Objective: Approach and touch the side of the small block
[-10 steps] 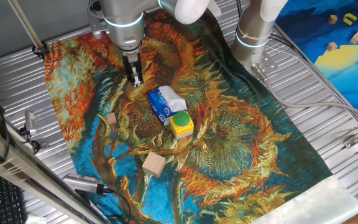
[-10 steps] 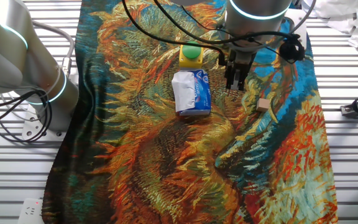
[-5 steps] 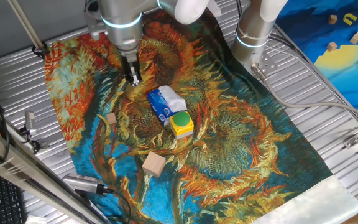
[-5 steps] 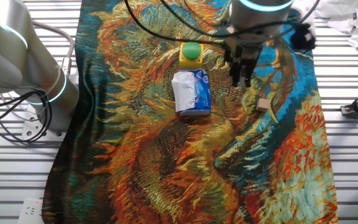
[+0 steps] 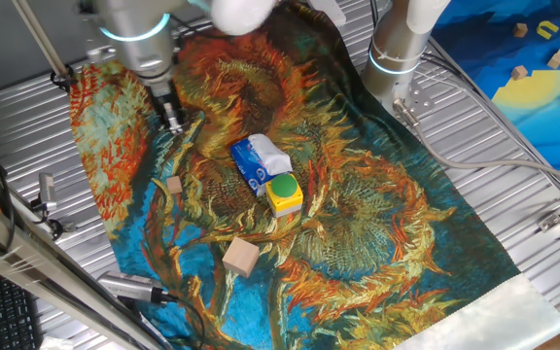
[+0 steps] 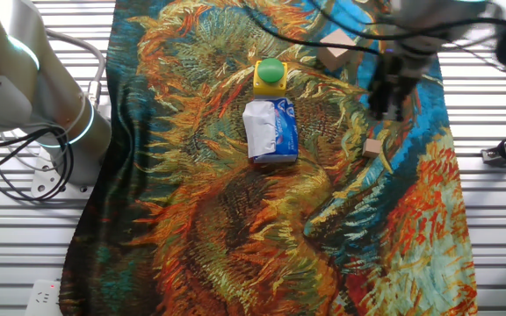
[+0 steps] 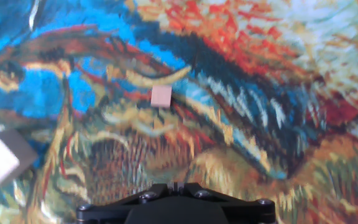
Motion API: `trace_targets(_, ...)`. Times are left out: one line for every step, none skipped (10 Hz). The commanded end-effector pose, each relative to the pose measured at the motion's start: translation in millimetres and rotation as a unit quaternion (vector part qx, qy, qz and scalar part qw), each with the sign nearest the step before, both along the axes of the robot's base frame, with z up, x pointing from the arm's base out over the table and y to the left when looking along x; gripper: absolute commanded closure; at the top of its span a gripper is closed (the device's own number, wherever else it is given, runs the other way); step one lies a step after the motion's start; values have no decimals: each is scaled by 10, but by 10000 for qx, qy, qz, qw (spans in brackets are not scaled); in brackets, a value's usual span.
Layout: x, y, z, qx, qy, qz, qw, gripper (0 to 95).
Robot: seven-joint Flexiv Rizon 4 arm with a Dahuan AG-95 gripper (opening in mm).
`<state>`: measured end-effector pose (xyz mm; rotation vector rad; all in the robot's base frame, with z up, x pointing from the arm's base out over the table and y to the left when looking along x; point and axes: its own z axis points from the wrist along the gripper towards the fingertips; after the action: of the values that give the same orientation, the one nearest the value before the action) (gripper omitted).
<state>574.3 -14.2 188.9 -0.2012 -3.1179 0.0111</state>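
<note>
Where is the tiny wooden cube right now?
In one fixed view the small block lies on the painted cloth, left of the tissue pack, with the gripper above it and apart. The hand view shows it near the middle.

i see two fixed cameras looking down from opposite sides, sharing the painted cloth (image 5: 377, 224). my hand camera looks down closer.

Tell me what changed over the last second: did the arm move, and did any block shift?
The gripper swung away from the tissue pack toward the small block, still above it and apart, holding nothing. The small block, larger wooden block, yellow block and tissue pack stayed put.
</note>
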Motion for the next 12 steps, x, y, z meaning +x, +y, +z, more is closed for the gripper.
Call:
trace_targets(27,-8,-132,28,-104,-52,9999,950)
trace_targets(22,-6,-167,23,-86,-73,9999,950)
trace_targets(13,-2,-222,23,-91,-83,9999,950)
trace_targets(-8,7,-320,32,-130,-104,9999,950)
trace_targets(-31,13,-374,37,-165,-113,9998,950)
trace_targets(-56,18,-413,39,-176,-117,9998,950)
trace_targets(-100,26,-461,40,-213,-119,9997,950)
trace_targets(-116,27,-472,39,-212,-120,9997,950)
trace_targets(-142,28,-477,22,-199,-99,9998,950)
trace_targets(-147,28,-478,27,-192,-91,9998,950)
trace_targets(-147,28,-478,28,-189,-84,9998,950)
trace_targets(-147,28,-478,31,-189,-83,9998,950)
